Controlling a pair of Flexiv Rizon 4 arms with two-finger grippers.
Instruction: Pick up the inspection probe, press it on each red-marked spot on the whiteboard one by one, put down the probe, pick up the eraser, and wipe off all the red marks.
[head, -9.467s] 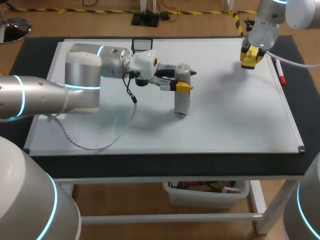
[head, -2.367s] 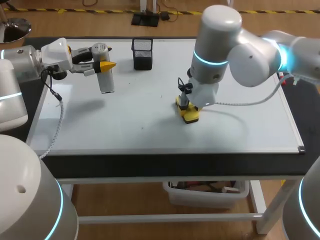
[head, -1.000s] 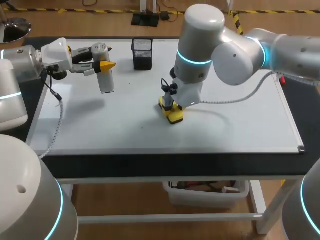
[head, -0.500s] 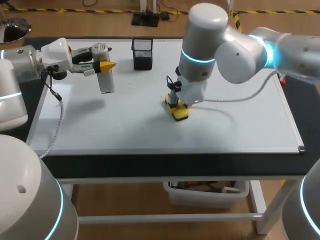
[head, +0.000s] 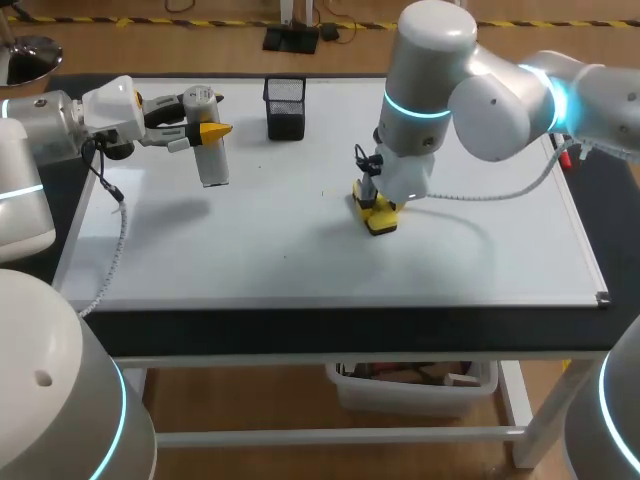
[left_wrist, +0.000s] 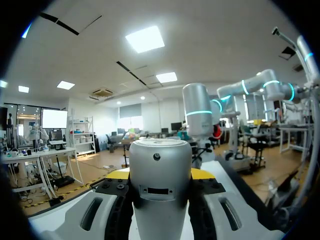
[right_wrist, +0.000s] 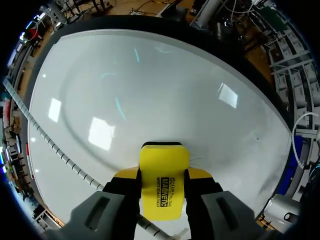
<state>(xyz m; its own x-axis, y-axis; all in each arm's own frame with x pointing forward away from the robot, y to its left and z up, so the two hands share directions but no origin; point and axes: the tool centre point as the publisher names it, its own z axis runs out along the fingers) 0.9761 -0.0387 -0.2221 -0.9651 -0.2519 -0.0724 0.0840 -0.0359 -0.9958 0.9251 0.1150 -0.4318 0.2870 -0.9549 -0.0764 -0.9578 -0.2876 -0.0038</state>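
Risk check: inspection probe (head: 212, 160) is held at far left, eraser (head: 381, 221) is pressed on mid whiteboard (head: 470, 260).
The probe is clamped in the left gripper (head: 205, 128) above the board, not put down; a slip would drop it onto the surface. The mesh holder (head: 285, 107) could be clipped by a far-left sweep. The eraser is gripped by the right gripper (right_wrist: 162, 176); if it is tilted, streaks would be left. No red marks can be made out.

a robotics lab: left arm (head: 40, 130) and right arm (head: 480, 95) over a tabletop whiteboard (head: 250, 240).
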